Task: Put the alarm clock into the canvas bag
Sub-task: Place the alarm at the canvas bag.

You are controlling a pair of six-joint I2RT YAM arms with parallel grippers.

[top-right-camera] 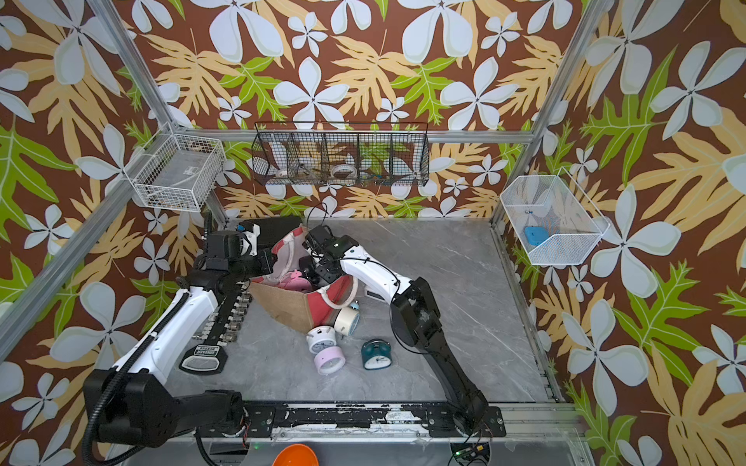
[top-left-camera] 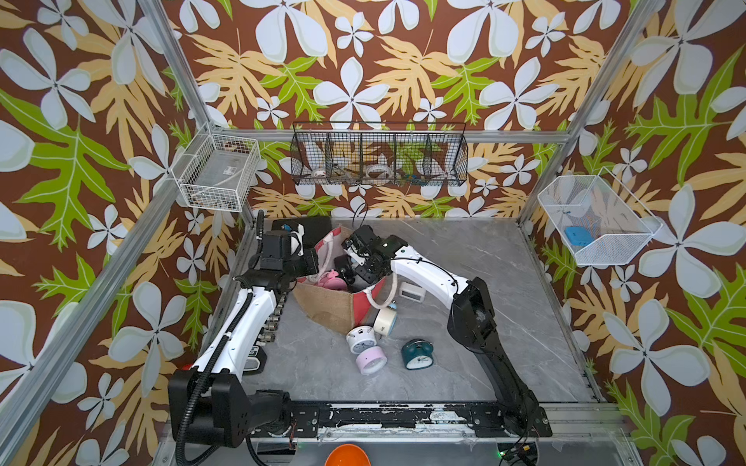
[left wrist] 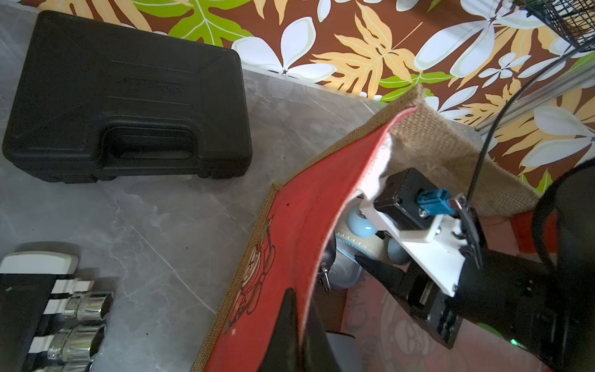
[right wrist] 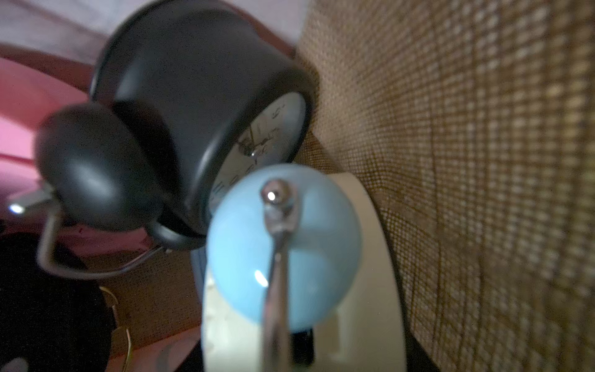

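Now I see my right gripper (top-left-camera: 350,271) reaching down into the canvas bag (top-left-camera: 331,308). The bag stands near the middle of both top views, a little to the left. The right wrist camera looks straight at the alarm clock (right wrist: 370,290), a cream one with round blue bells on top. The clock is very close and sits between the gripper's fingers, and the gripper is opening, with its jaws part way apart. The clock is inside the bag, just beside the rough tan wall. I cannot tell if it rests on the bottom. A black clock (right wrist: 193,80) lies right beside it in the bag.

My left gripper (left wrist: 299,322) is squeezed together on the top edge of the bag's red side, with one finger on each side of the cloth.

Four round clocks lie on the grey table (top-left-camera: 504,282) just below the bag in the top views: a cream clock (top-left-camera: 385,320), a white clock (top-left-camera: 360,339), a pink clock (top-left-camera: 371,361) and a teal clock (top-left-camera: 418,354). A flat black case (left wrist: 128,96) lies at the bag's upper left in the top views.
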